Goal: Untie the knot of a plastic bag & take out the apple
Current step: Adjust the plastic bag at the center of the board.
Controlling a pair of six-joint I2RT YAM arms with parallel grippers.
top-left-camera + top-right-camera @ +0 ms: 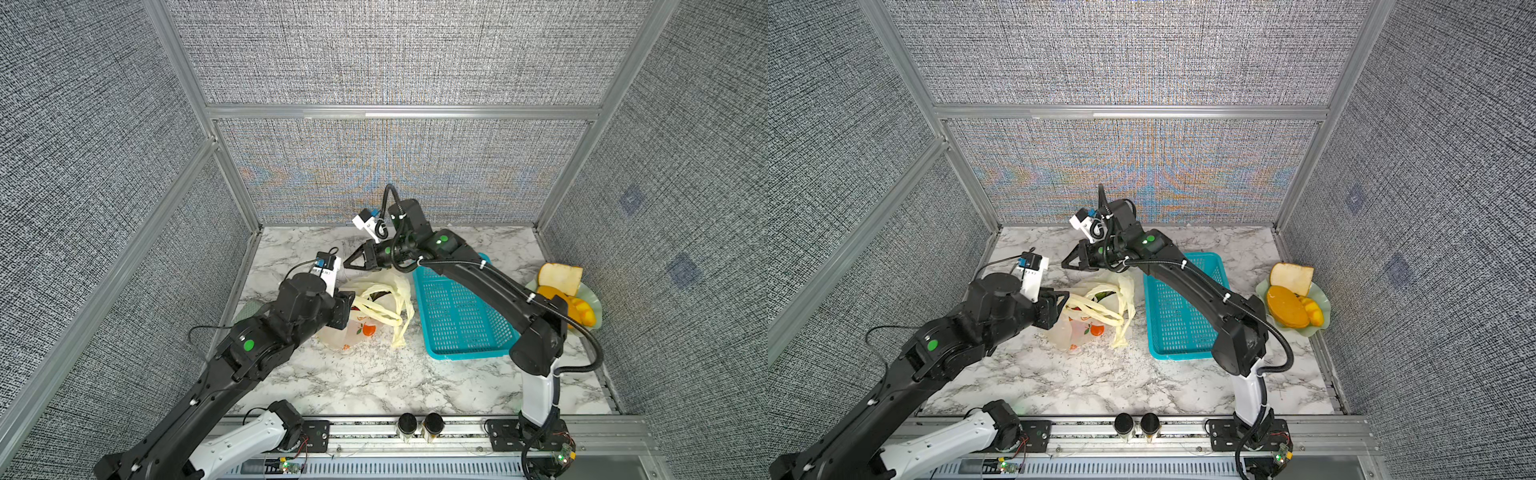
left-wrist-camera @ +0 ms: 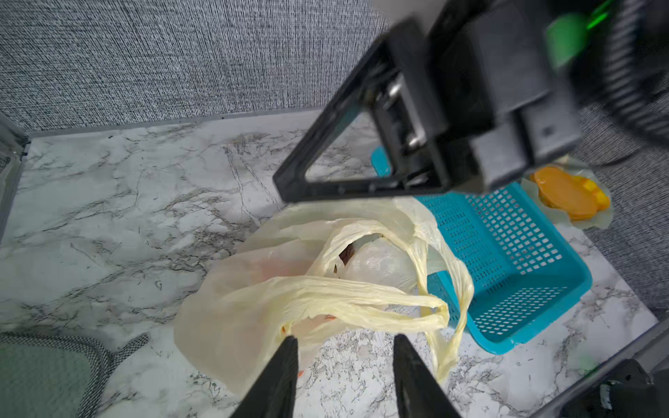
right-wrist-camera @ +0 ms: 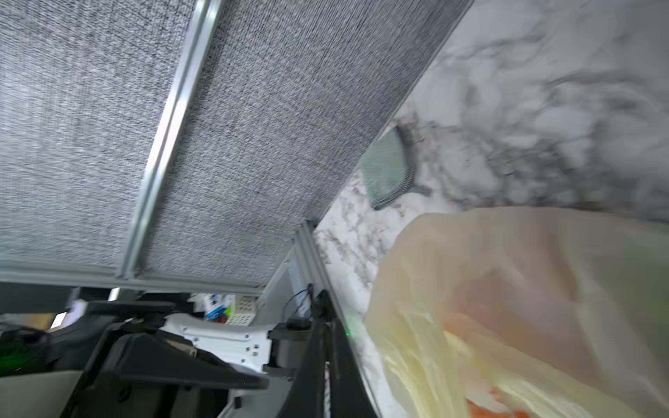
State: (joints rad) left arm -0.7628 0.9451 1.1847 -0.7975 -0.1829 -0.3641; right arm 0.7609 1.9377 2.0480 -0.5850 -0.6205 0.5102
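A thin, crinkly, translucent pale yellow plastic bag lies slumped on the white marble-patterned table, close beside the left side of a turquoise perforated plastic basket. Small orange-and-red fruit prints show through its film. Its twisted, ribbon-like handle strips lie as slack loops across the open mouth, and one wrinkled end trails onto the marble. Two strips meet at a narrow pinch near the basket; whether that is the knot, I cannot tell. In the mouth a rounded lump sits under cloudy film, with a dark patch beside it; it is too veiled to say whether it is the apple.

The left gripper points at the bag's side, its black tapered fingers spread apart with only film and marble in the gap, gripping nothing. The right gripper hangs above the bag's far edge, its triangular black fingers pressed together and empty.

Well to the right, a wavy-edged pale green plate holds a bread slice and glossy orange pieces.
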